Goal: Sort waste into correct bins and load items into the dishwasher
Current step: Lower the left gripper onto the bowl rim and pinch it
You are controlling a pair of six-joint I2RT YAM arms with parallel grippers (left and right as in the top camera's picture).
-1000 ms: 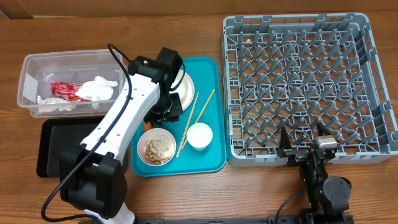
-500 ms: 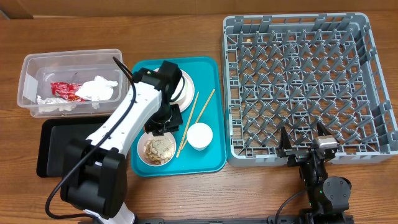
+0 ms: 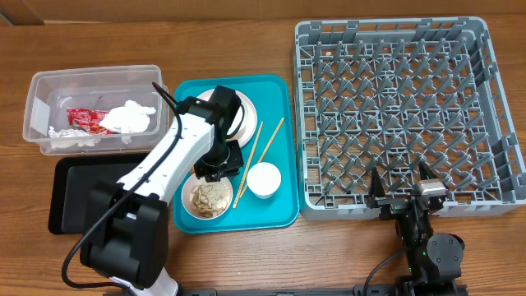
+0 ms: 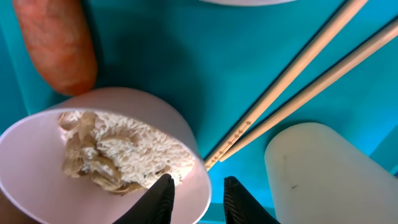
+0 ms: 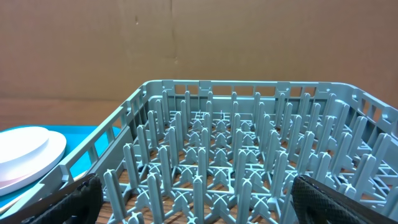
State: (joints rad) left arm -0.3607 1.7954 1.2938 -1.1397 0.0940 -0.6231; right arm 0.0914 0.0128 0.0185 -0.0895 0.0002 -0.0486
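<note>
Straddling the bowl (image 4: 37,180) rim at lower left of the wrist view, left gripper (image 4: 200,190) jaws are sitting narrowly apart, unclamped. It should be dropping straight and pinching level so scraps (image 4: 118,158) aren't spilling. Right gripper (image 3: 401,189) is idling, jaws wide.

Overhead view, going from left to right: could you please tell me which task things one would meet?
red crinkled wrapper → crumpled white tissue → white bowl of beige food scraps → small white cup → large square grey plastic dish rack
</note>
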